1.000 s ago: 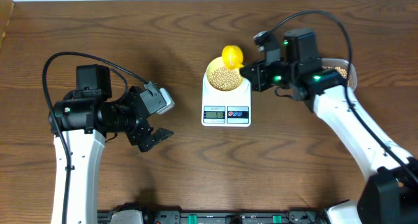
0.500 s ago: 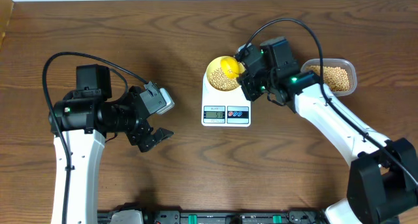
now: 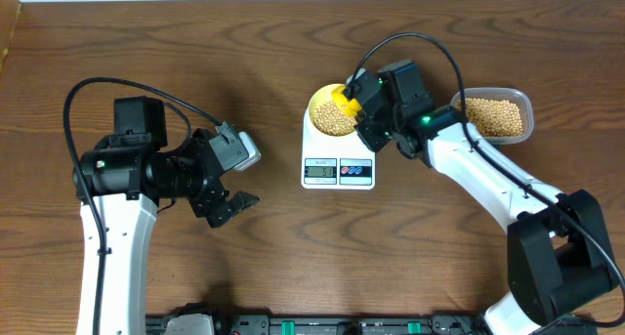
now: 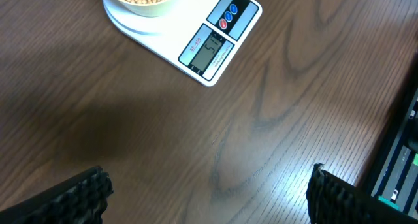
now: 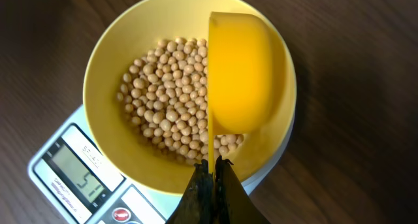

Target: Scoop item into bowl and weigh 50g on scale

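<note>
Clenched on the yellow scoop [image 5: 241,74], the right end effector [image 5: 210,175] tilts it over the bowl [image 5: 111,48] on the scale [image 3: 337,169], toward the tabletop's [image 3: 195,62] far edge, so soybeans [image 5: 163,100] drop inside for weighing; the left end effector [image 3: 232,206] idles, released.

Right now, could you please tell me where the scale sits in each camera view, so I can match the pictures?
Overhead: the scale lies near the centre, display toward the bottom edge.
Left wrist: the scale is at top centre, its far end cut off by the top edge.
Right wrist: the scale is in the bottom left corner, mostly under the bowl.
Shared landmark: the bowl of beans on its platform shows in all three.
</note>
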